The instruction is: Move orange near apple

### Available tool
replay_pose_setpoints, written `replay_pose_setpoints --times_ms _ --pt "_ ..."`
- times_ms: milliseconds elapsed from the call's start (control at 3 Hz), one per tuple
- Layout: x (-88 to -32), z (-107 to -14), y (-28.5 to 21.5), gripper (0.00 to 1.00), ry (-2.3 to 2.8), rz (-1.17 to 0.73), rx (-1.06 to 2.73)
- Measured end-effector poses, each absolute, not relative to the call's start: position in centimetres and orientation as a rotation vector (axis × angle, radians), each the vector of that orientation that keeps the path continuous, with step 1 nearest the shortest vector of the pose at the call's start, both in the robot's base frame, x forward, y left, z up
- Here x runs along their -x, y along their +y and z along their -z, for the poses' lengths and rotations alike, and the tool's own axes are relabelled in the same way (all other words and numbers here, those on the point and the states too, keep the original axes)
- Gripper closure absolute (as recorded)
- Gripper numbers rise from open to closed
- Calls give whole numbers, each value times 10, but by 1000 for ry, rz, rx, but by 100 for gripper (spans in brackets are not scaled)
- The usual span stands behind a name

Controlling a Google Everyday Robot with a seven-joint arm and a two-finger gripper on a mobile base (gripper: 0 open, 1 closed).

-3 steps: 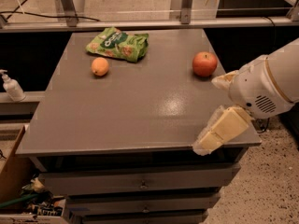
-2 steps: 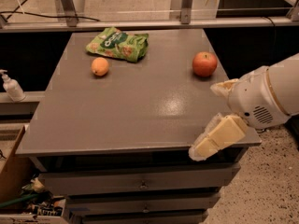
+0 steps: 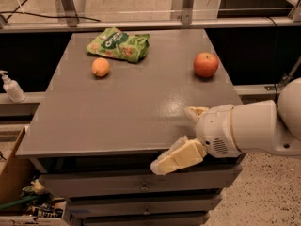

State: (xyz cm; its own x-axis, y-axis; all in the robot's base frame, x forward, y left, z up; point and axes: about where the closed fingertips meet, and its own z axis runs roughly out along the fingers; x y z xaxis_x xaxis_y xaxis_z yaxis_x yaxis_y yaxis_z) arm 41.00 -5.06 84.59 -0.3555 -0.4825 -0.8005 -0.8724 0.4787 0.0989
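Across the table [image 3: 117, 121] from the apple [image 3: 206, 64], the orange [image 3: 100, 67] lies ungrasped (whole job ahead), and our gripper [image 3: 175, 138] hangs spread, empty, at the near edge.

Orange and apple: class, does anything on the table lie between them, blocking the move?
Nothing visible does. Bare table separates the orange from the apple; the bag lies behind the orange, off that line. The tool hovers at the table's front right edge, away from both.
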Motion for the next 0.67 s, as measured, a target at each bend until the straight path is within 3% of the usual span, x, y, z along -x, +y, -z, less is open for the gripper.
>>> replay_pose_setpoints --times_ms 667 --pt "-426 -840 -45 0 1928 -650 1108"
